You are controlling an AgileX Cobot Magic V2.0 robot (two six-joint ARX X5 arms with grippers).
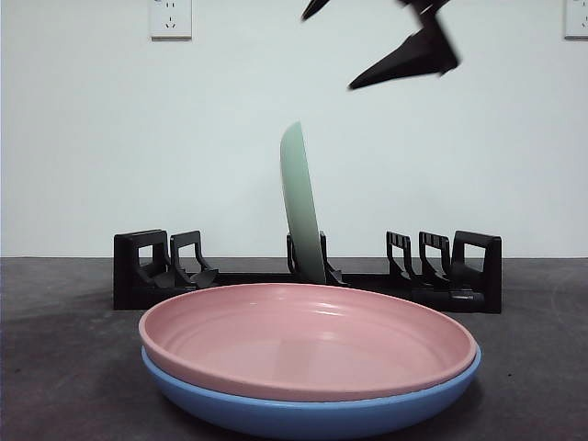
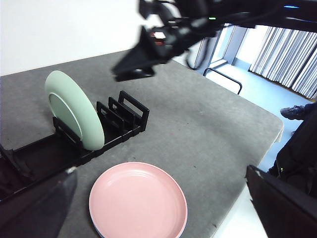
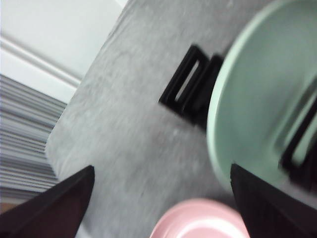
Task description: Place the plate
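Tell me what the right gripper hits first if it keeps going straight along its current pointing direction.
Probably bare table. The right gripper, jaws open and empty, points at grey tabletop between the racked green plate and the pink plate. Depth is unclear in this blurred view, so the pink plate's rim could come first.

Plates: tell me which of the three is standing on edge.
The green plate, upright in a middle slot of the black rack. The pink plate lies flat, stacked on the blue plate in front of the rack.
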